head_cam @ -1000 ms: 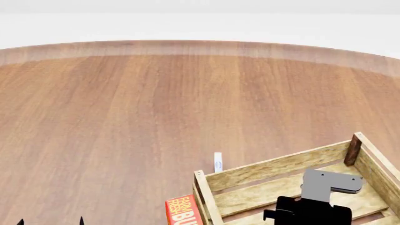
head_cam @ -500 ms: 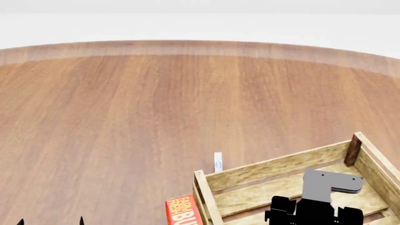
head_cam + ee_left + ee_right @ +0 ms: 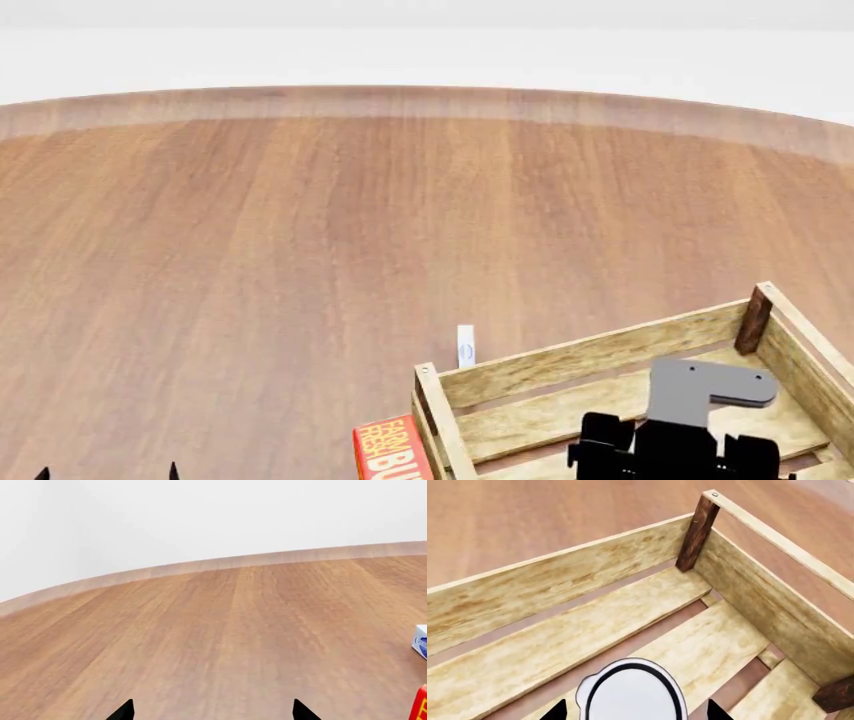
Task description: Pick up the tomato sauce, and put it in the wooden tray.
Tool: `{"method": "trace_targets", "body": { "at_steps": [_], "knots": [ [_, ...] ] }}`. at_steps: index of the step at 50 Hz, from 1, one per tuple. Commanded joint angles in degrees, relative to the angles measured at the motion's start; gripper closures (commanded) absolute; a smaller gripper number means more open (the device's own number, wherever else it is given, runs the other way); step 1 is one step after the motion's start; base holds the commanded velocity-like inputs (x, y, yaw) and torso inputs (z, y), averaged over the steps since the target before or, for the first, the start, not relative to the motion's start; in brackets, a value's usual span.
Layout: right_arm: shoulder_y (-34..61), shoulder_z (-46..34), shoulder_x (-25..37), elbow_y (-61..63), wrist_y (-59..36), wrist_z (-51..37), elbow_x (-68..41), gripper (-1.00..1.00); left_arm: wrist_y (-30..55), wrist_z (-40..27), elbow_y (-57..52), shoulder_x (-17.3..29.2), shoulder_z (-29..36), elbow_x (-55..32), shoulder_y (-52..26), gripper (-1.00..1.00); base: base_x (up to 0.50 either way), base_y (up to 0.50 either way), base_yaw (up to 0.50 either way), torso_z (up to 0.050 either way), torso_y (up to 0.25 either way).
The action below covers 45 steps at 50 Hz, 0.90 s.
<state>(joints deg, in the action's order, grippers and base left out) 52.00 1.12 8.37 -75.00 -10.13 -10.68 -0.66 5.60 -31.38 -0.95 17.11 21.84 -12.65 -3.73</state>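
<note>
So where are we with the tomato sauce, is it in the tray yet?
Done: the pickup and carry. The tomato sauce sits between the right gripper's fingertips, inside the walls of the wooden tray. In hand: the placement, though I cannot tell if the can rests on the slats or is gripped. Left: release it and lift clear. The left gripper hangs open over the table.

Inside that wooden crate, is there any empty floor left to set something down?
Yes. The wooden crate has bare slats along its far wall and toward the dark corner post. The near middle is taken: a can sits there between the right claw tips. Outside, the table is wide open.
</note>
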Motion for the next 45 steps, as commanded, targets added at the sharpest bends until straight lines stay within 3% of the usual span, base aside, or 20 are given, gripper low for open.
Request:
{"method": "trace_targets", "body": {
  "at_steps": [1, 5, 11, 16, 39, 45],
  "knots": [
    [0.12, 1.05, -0.74, 0.04, 0.84, 2.34, 0.54, -1.0, -2.5, 3.36, 0.53, -0.52, -0.76, -1.16, 0.18, -1.0, 0.0, 0.0, 0.0, 0.0, 0.0],
    [0.42, 1.26, -0.57, 0.05, 2.14, 2.82, 0.32, -1.0, -2.34, 3.19, 0.29, -0.48, -0.67, -1.15, 0.22, -1.0, 0.0, 0.0, 0.0, 0.0, 0.0],
    [-1.47, 1.17, -0.85, 1.88, 11.95, 4.74, 0.02, -1.0, -2.87, 3.31, 1.05, -0.53, -0.58, -1.16, 0.01, -1.0, 0.0, 0.0, 0.0, 0.0, 0.0],
    [-10.75, 0.89, -1.29, 23.66, 5.45, 5.23, -0.28, -1.0, -4.01, 3.68, 2.58, -0.66, -0.54, -1.14, -0.34, -1.0, 0.0, 0.0, 0.0, 0.0, 0.0],
    [-23.03, 3.04, -1.26, 52.27, 2.06, 4.21, -4.13, -1.0, -2.62, 2.89, 0.59, -0.13, -0.21, -1.5, -0.01, -1.0, 0.0, 0.0, 0.0, 0.0, 0.0],
    [-28.68, 3.9, -1.35, 67.65, -1.78, 2.8, -5.51, -1.0, -3.15, 3.01, 1.41, -0.19, -0.13, -1.5, -0.26, -1.0, 0.0, 0.0, 0.0, 0.0, 0.0]
  ]
}}
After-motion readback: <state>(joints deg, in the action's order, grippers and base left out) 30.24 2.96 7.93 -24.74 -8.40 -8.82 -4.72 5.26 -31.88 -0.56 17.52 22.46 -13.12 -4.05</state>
